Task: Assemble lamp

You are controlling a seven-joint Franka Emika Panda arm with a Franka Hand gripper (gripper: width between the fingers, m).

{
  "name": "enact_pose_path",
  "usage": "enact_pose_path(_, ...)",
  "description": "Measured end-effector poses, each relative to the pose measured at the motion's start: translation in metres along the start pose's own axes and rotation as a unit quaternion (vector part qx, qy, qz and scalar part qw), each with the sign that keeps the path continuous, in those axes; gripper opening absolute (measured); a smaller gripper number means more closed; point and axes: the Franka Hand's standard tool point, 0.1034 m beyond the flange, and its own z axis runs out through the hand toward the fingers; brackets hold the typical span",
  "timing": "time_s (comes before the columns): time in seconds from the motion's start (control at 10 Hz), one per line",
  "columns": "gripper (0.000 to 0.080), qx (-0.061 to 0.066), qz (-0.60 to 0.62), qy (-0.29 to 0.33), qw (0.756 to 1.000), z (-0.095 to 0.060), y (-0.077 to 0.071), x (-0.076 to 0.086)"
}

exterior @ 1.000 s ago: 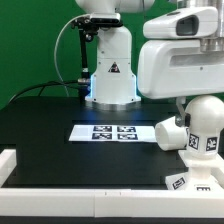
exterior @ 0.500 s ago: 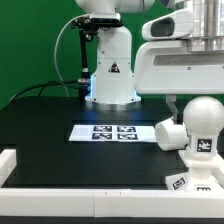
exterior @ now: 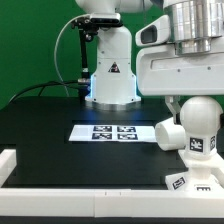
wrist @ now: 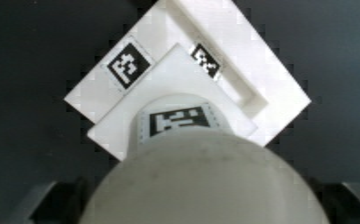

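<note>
Claw (wrist: 191, 206) looks clamped on the round head of the bulb (exterior: 203, 122), low on the exterior view's right, just above the base (wrist: 251, 78). I'd guess light, stiff, hollow plastic. It's matte but rounded, so it could squirt out, and the widest part of the head seems the safest hold. Long axis roughly upright, neck pointing down at the base.

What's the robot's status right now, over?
Gripper shut on bulb. It sits in base socket, being screwed in. Nothing seen between them.
</note>
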Motion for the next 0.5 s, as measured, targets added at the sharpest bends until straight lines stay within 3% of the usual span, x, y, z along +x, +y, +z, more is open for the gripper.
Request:
enact_pose_path(0.1, 0.0674, -0.016, -0.075, -0.005, 0.997, -0.0004, 0.0010, -0.0026)
enact_pose_path(0.3, 0.0694, -0.029, -0.247, -0.012, 0.968, -0.0050, -0.0038, -0.0036)
enact_pose_path(0.5, 0.0698, -0.034, -0.316, -0.011, 0.948, -0.0043, -0.0044, -0.0050)
